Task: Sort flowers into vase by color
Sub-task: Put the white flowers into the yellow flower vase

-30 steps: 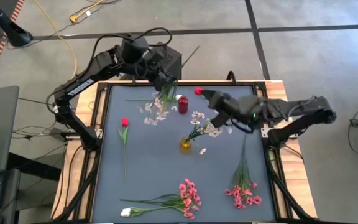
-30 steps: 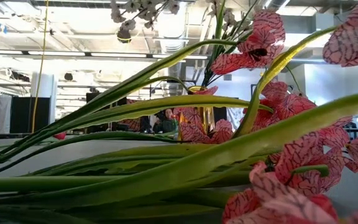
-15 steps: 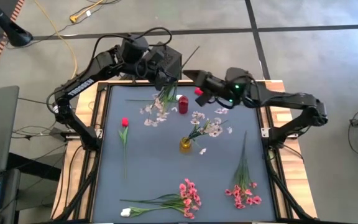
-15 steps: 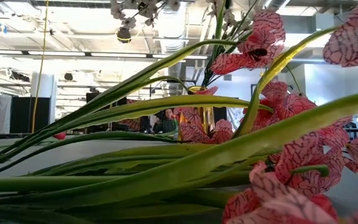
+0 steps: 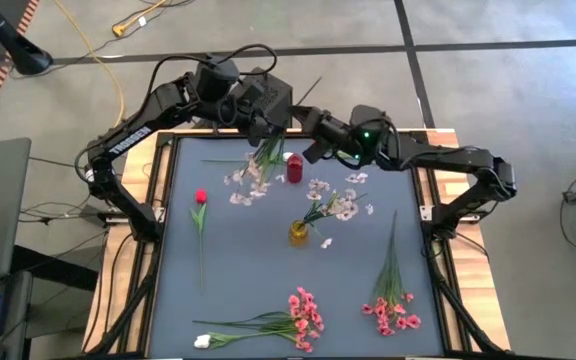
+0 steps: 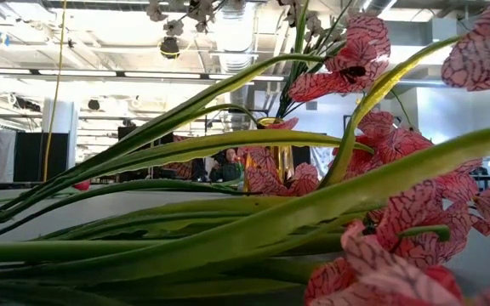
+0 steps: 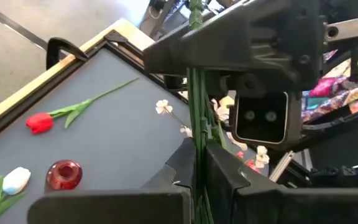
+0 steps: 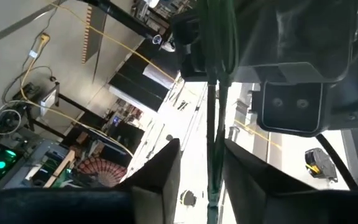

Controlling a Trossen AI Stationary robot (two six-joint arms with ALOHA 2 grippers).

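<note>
Flowers: pale blossom spray (image 5: 253, 172) hangs at the table's far edge, its stems clamped between the left gripper (image 5: 271, 128) fingers.
Change: right gripper (image 5: 306, 121) has swung from right of the red vase to the far edge, now beside the left gripper.
Right gripper state: fingers apart, green stems (image 8: 215, 93) running between them.
Around: red vase (image 5: 294, 167) just near of both grippers; red tulip (image 5: 200, 197) left; bright pink sprays (image 5: 306, 314) along the near edge.
Blocking: pink sprays fill the low view.
</note>
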